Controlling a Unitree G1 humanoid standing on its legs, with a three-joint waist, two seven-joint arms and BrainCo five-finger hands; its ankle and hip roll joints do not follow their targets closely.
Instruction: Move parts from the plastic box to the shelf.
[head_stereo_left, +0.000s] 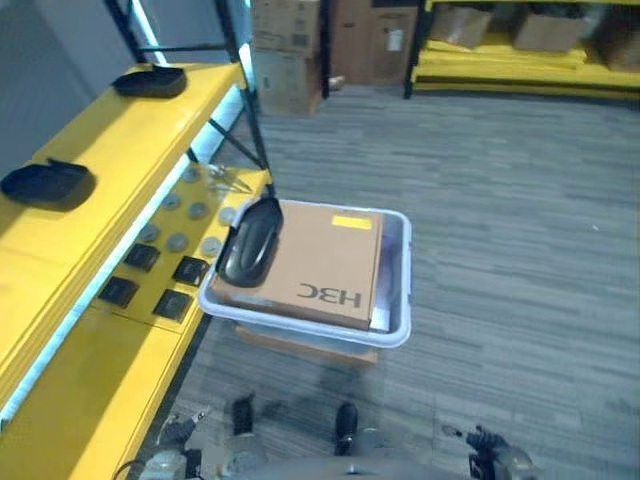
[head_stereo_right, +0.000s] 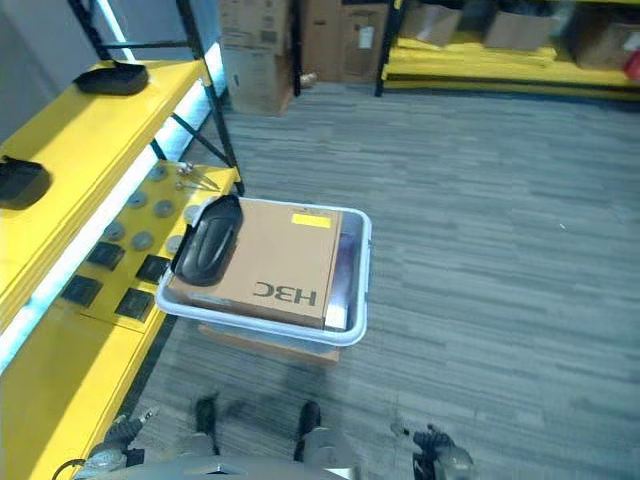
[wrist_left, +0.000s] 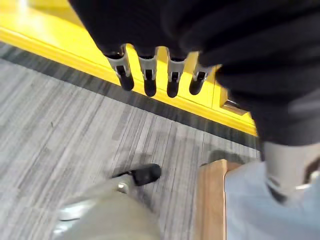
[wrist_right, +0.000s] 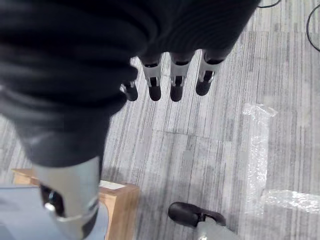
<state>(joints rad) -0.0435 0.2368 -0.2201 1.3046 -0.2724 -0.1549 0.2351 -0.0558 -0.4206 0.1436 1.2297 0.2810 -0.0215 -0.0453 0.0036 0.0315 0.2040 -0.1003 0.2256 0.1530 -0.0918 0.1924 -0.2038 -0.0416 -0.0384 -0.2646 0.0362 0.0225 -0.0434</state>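
Black part (head_stereo_left: 249, 243) lying at nine o'clock in plastic box (head_stereo_left: 395, 330); looked stiff, light, slick — best gripped mid-body. Left robot hand (wrist_left: 150, 75) and right robot hand (wrist_right: 170, 80) hung relaxed, holding nothing.

Even, fairly bright indoor light. A pale strip glows under the upper yellow shelf (head_stereo_left: 120, 130) edge. Soft shadow lies on the floor (head_stereo_right: 480, 200) beneath the plastic box (head_stereo_left: 400, 300). Head views look soft; wrist covers blur.
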